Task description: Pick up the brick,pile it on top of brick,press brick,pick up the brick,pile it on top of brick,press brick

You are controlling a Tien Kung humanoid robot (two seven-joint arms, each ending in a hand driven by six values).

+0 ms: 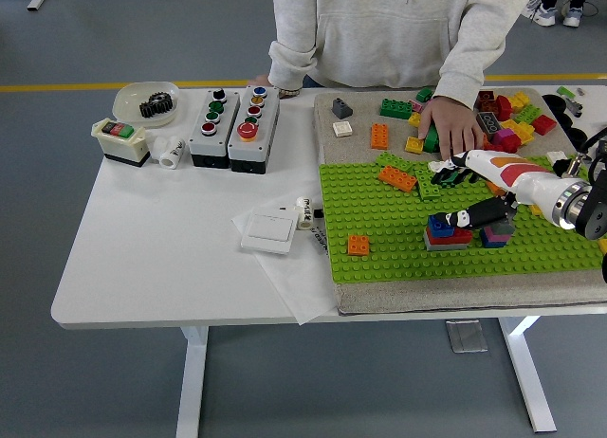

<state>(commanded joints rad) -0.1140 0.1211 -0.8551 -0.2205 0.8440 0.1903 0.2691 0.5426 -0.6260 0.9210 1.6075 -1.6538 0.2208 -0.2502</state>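
The small brick stack (446, 232) sits on the green baseplate (379, 253), toward its right half: a blue brick on top of a red one, on a grey base. Just to its right stands a second low stack (497, 233), grey over magenta and blue. The right robot hand (467, 193) hangs above and slightly behind the blue-topped stack, fingers spread and holding nothing; the dark thumb (482, 211) reaches left over the two stacks, its tip at the blue brick, and I cannot tell whether it touches either one. The left robot hand is not in view.

Judging by the pose, the step in hand is either pressing the blue brick home or going for the next brick. To press well, the palm or fingertips should come straight down over the middle of the blue brick, so the studs seat evenly and the stack does not tip toward its neighbour. For a pick, loose bricks lie near: an orange brick (398, 178) at the baseplate's upper edge and another orange one (358, 245) lower left.

Behind the baseplate, a person's hand (447, 124) rests on the bricks on the beige mat (360, 154), close to the robot hand, so a low, short travel is wise. Further left on the white desk (152, 248) are two push-button boxes (233, 127), a white wall switch (269, 230) and a dish with a black gear (144, 102).
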